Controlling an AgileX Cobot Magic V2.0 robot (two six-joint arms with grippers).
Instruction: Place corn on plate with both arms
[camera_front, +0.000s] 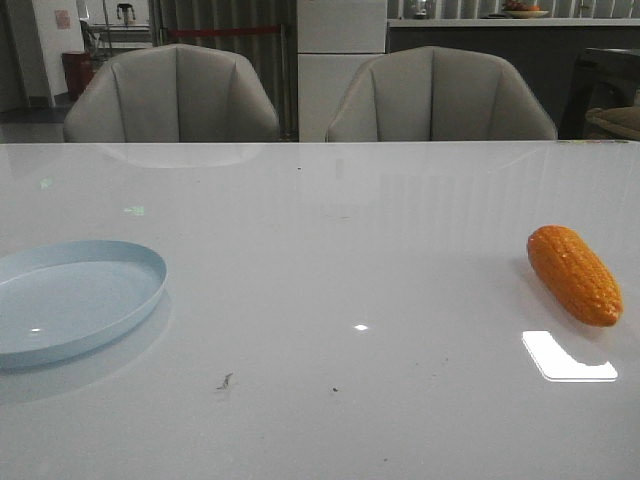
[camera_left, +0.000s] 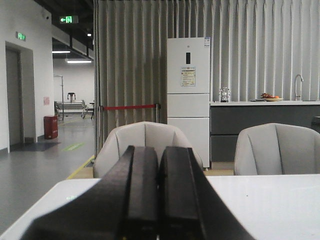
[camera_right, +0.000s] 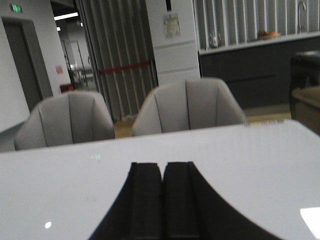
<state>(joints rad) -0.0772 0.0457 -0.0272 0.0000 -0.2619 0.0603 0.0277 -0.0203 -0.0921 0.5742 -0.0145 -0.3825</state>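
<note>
A glossy white table (camera_front: 320, 250) fills the front view. On its right side, near the edge of the picture, lies a bright orange, bumpy toy corn cob (camera_front: 574, 274), its length running at a slant and its narrower end pointing toward the near right. On the table, at the left edge, sits a round, shallow, pale blue plastic plate (camera_front: 150, 262) with a low rim, partly cut off by the frame. Corn and plate are well apart, with bare tabletop between them. Neither arm shows in this front view.

From the left wrist camera, the left black two-fingered gripper (camera_left: 159, 192) has its fingers pressed together with nothing between them, pointing out over the table toward two pale grey padded chairs (camera_left: 145, 145). From the right wrist camera, the right black gripper (camera_right: 162, 200) likewise has its fingers together, holding nothing, above the table surface. A tall white refrigerator (camera_left: 188, 95) stands behind the chairs, in front of grey curtains.
</note>
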